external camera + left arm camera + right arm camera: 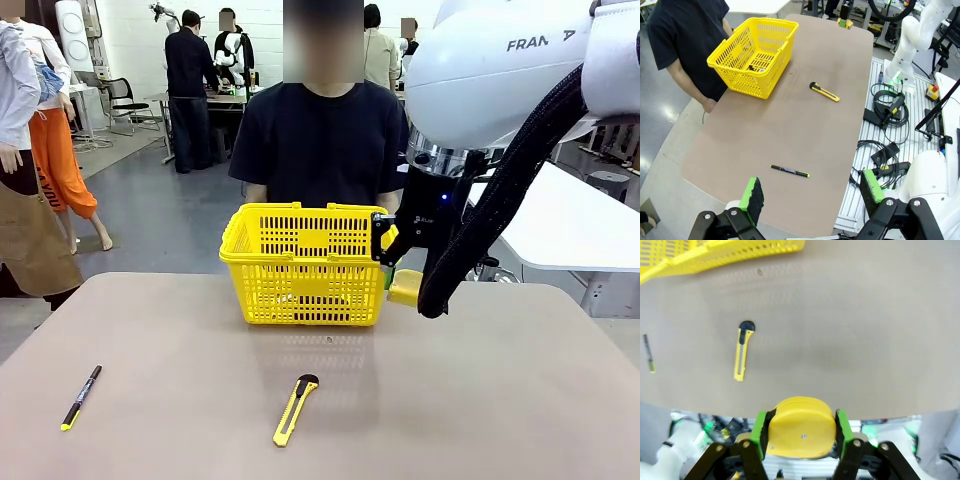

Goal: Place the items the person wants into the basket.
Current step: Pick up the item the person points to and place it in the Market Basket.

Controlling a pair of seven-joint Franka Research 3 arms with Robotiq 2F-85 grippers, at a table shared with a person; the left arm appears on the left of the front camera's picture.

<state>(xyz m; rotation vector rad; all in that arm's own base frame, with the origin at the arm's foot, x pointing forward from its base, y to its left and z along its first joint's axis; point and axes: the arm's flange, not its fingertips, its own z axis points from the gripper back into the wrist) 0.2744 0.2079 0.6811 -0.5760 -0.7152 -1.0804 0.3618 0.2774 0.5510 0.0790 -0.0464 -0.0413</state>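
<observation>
My right gripper (398,275) was clamped on the small rounded yellow tape measure (801,427), held just beside the right wall of the bright yellow perforated plastic basket (300,262); the basket's opening lay to its left. My left gripper (812,197) hung open, well apart.

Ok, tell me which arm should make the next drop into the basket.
The right. Its hand is shut on the yellow tape measure and hangs beside the basket, by its rim. The left hand is open, holds nothing and is far off across the table.
</observation>
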